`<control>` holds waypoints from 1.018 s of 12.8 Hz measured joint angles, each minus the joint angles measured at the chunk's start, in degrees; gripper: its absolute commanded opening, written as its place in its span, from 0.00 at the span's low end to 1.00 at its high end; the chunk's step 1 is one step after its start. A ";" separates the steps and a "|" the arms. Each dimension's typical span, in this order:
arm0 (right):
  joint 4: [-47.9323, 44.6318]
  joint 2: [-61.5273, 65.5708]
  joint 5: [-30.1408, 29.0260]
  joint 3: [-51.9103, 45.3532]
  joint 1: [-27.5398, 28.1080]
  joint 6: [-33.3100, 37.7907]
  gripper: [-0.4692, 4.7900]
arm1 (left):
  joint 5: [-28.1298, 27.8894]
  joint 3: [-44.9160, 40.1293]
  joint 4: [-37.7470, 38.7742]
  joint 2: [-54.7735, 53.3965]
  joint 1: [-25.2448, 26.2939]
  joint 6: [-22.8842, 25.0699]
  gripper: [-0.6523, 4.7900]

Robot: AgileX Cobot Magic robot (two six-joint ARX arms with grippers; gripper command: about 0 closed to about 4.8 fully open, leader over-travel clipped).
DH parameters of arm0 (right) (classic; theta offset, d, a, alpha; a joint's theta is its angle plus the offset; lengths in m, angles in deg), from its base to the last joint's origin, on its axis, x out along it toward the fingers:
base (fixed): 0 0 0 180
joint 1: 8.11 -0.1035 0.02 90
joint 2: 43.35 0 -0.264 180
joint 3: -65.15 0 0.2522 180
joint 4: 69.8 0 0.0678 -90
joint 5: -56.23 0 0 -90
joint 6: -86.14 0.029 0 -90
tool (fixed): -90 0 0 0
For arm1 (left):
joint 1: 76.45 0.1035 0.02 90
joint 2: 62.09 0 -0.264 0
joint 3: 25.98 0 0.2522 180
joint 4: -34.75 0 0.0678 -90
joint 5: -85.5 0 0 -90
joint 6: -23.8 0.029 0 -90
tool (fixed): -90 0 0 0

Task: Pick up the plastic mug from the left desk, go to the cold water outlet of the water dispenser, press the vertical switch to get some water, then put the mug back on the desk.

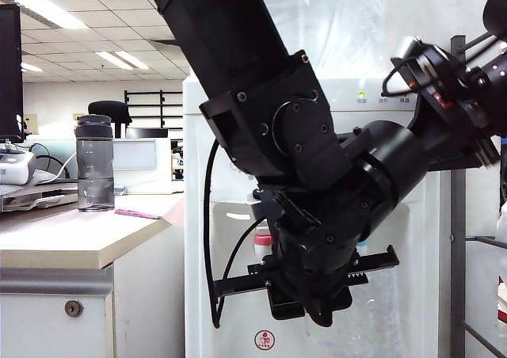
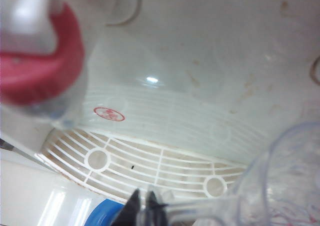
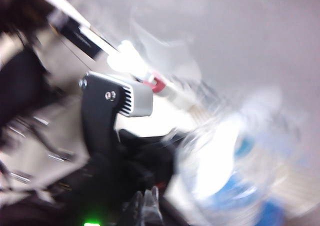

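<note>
In the dispenser's tap recess: left end effector (image 2: 145,206), fingertips together on the thin clear handle of the plastic mug (image 2: 280,186). The mug hangs above the white slotted drip tray (image 2: 150,161), beside the red-collared tap (image 2: 40,71), which sits blurred and close to the left wrist camera. In the exterior view the left arm crosses the front of the water dispenser (image 1: 396,97) and hides most of the recess; the mug shows faintly as clear plastic to the right of the end effector (image 1: 313,295).

Right end effector (image 3: 146,206): dark fingertips appear close together, frame heavily blurred, shut on nothing; mug (image 3: 235,156) appears as a clear smear near it, a blue patch beneath.

Left worktop (image 1: 71,231): beige top, cabinet with round lock (image 1: 73,308). Carries a smoky-grey bottle (image 1: 95,164) with dark lid, upright, well apart from the dispenser.
</note>
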 measured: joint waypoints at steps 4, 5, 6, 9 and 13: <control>-0.46 0.00 0.13 0.00 0.00 -24.90 0.11 | 0.00 0.00 0.00 0.00 0.00 0.00 0.11; -0.48 0.00 -0.31 0.00 0.00 -31.06 0.17 | 0.00 0.00 0.00 0.00 0.00 0.02 0.11; -0.55 0.00 -0.39 0.00 0.00 -38.16 0.17 | 0.00 0.00 0.00 0.00 0.00 0.00 0.11; -0.63 0.00 0.66 0.00 0.00 -57.59 0.17 | 0.00 0.00 0.00 0.00 0.00 0.02 0.11; -1.18 0.00 3.37 0.00 0.00 -67.36 0.09 | 0.00 0.00 0.00 0.00 0.00 0.00 0.11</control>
